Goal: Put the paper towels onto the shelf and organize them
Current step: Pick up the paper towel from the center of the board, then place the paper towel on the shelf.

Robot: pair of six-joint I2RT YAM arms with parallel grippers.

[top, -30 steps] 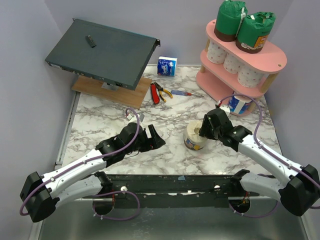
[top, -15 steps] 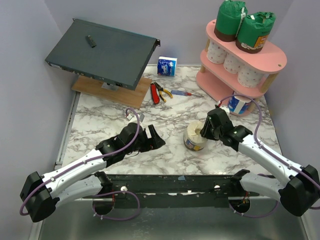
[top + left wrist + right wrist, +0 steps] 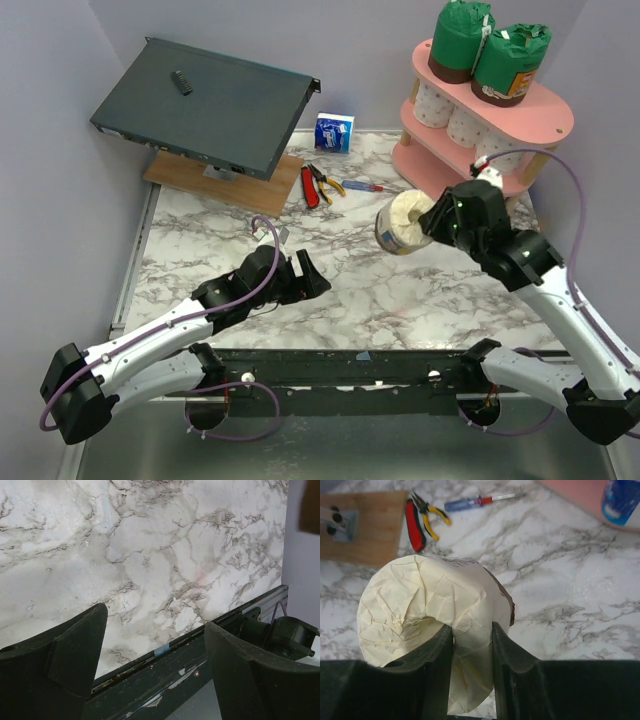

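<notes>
- Where the marble table (image 3: 330, 290) meets the back wall, a grey box (image 3: 200, 105) sits tilted, one edge propped on a wooden board (image 3: 225, 185); no writing shows on its lid
- At the far right stands the pink shelf (image 3: 555, 112), three tiers on wooden posts
- Its top tier holds two green rolls (image 3: 460, 40) (image 3: 510, 62), upright and touching, each with a brown band; the label print is too small to read
- Its middle tier holds three white rolls (image 3: 432, 103) (image 3: 465, 125) (image 3: 497, 150) in a row
- By its lowest board the right wrist view shows a blue-and-white roll (image 3: 620, 500), its print blurred
- The right gripper (image 3: 432, 220) is clamped on a cream, crinkled roll (image 3: 402, 224), one finger (image 3: 437, 650) down the core and the other outside the wall
- That roll is held tilted, roughly upright, above the marble, near the shelf but apart from it, a dark brown edge showing at its far rim
- The left gripper (image 3: 305, 275) lies low near the front edge, jaws wide and holding nothing
- A blue pack (image 3: 334, 132) stands by the back wall; its white lettering cannot be made out
- Pliers (image 3: 318, 183), red and yellow handles, lie just beside the board
- A blue screwdriver (image 3: 365, 186) with a red band lies beside them
- A small black part (image 3: 182, 82) rests on the box
</notes>
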